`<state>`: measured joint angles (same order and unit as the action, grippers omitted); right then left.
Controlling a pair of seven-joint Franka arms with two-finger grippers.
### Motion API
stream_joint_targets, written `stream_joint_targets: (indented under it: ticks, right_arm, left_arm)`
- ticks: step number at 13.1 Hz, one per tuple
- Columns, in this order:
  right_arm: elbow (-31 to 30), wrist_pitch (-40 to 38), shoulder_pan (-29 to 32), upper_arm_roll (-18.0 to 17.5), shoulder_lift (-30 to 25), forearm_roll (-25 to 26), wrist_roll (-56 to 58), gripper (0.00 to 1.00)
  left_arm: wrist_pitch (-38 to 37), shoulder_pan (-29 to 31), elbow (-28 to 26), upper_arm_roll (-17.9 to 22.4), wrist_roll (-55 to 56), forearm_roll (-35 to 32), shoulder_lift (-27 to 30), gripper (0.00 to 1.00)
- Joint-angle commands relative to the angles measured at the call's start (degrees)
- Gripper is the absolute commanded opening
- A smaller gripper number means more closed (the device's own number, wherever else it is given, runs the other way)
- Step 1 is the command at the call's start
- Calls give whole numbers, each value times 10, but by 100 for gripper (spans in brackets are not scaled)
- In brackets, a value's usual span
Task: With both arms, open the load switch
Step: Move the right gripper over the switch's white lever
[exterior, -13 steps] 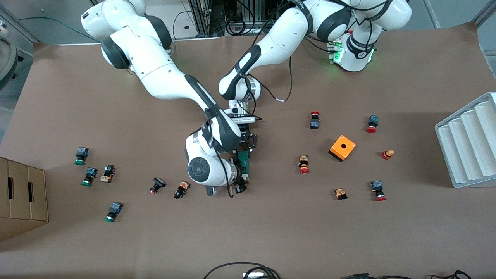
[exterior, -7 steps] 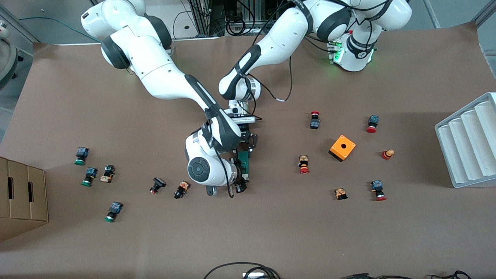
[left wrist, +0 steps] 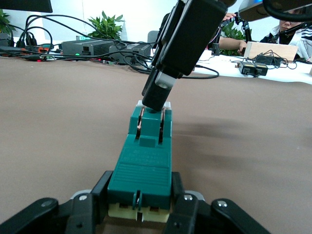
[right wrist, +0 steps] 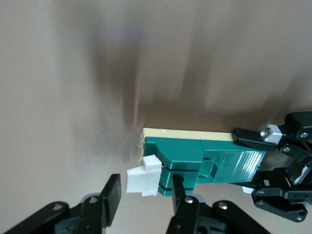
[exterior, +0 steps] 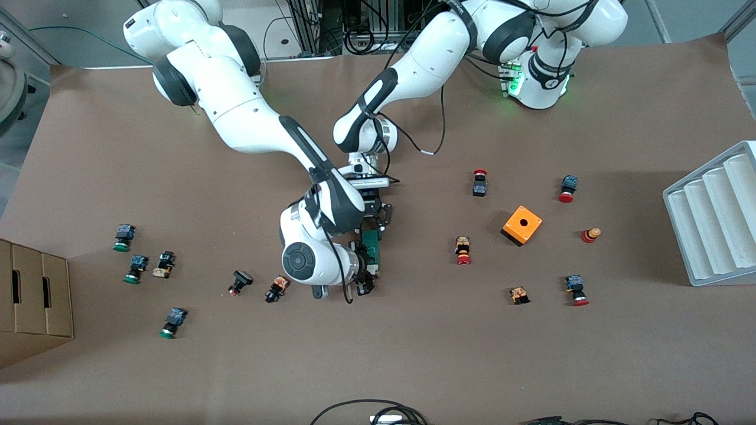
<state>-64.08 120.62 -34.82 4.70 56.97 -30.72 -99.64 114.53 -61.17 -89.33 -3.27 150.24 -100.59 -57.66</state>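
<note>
The load switch [exterior: 372, 243] is a narrow green block held up over the middle of the table, with a cream underside and a small white sliding piece [right wrist: 144, 180] at one end. My left gripper [left wrist: 139, 201] is shut on the other end of the load switch [left wrist: 146, 161]; its black fingers [left wrist: 100, 190] press both sides. My right gripper [right wrist: 145, 194] is open and straddles the white piece, with a small gap on each side. In the front view the left gripper [exterior: 374, 226] and the right gripper [exterior: 367, 270] meet over the block.
An orange box with a hole [exterior: 521, 225] and several small push buttons [exterior: 463, 250] lie toward the left arm's end. More buttons [exterior: 277, 288] lie toward the right arm's end by a cardboard box [exterior: 32, 301]. A white ridged tray [exterior: 714, 218] stands at the table's edge.
The right arm's wrist has shifted slightly toward its own end of the table. The left arm and the load switch have stayed put.
</note>
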Motion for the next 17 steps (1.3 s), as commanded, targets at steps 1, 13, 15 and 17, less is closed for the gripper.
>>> stream_joint_targets:
  ticks: [1, 13, 15, 17]
  right_arm:
    - [23, -11, 10, -2, 24, -22, 1, 50]
    - [23, -9, 13, -23, 38, -23, -8, 40]
    - [23, -9, 13, -23, 36, -23, -8, 38]
    - [23, -11, 13, -23, 31, -26, -8, 30]
  left_arm:
    - [11, 2, 13, 3, 2, 0, -10, 54]
    - [11, 2, 13, 3, 0, -3, -10, 54]
    - [12, 2, 13, 3, 0, -2, -11, 54]
    - [12, 2, 13, 3, 0, -2, -11, 54]
